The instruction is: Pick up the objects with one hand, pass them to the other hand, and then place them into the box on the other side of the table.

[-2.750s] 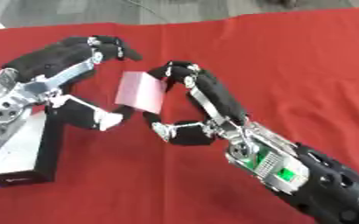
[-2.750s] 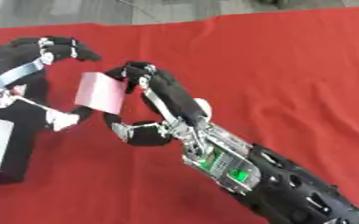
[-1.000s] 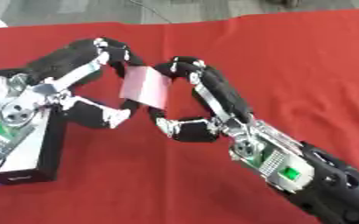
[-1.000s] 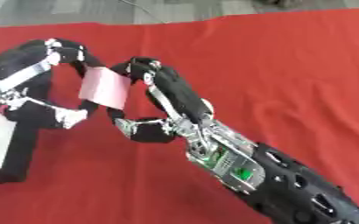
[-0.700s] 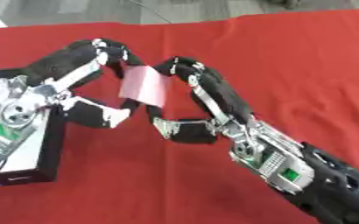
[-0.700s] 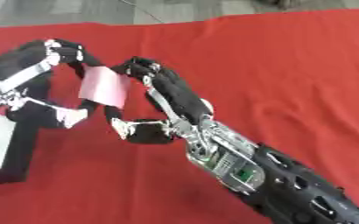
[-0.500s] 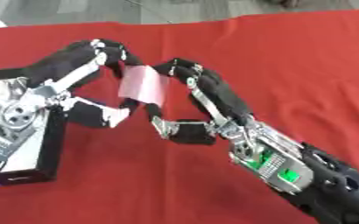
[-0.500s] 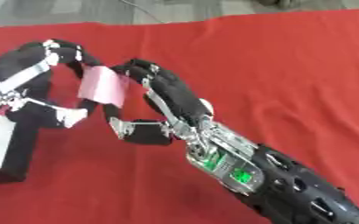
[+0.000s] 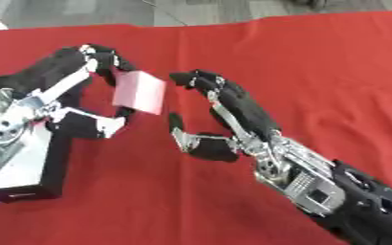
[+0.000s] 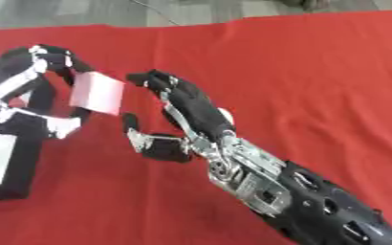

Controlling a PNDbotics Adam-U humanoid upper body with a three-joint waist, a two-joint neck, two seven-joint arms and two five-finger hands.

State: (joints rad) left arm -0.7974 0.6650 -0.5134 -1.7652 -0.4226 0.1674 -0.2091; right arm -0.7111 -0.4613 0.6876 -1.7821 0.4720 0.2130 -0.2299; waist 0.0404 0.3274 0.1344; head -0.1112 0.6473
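A solid pink cube-shaped piece (image 9: 139, 92) hangs above the red cloth, pinched between the fingers and thumb of my left hand (image 9: 74, 103). My right hand (image 9: 224, 119) is just right of the piece, apart from it, fingers curved and thumb (image 9: 182, 138) spread, holding nothing. A black box with a white inside (image 9: 28, 165) lies at the left edge under my left wrist.
A red cloth (image 9: 316, 81) covers the whole table. Grey floor shows along the far edge. My right forearm (image 10: 299, 201) fills the lower right corner.
My right hand has let go of the pink piece and drawn back to the right. The left hand now holds the piece alone and has carried it left.
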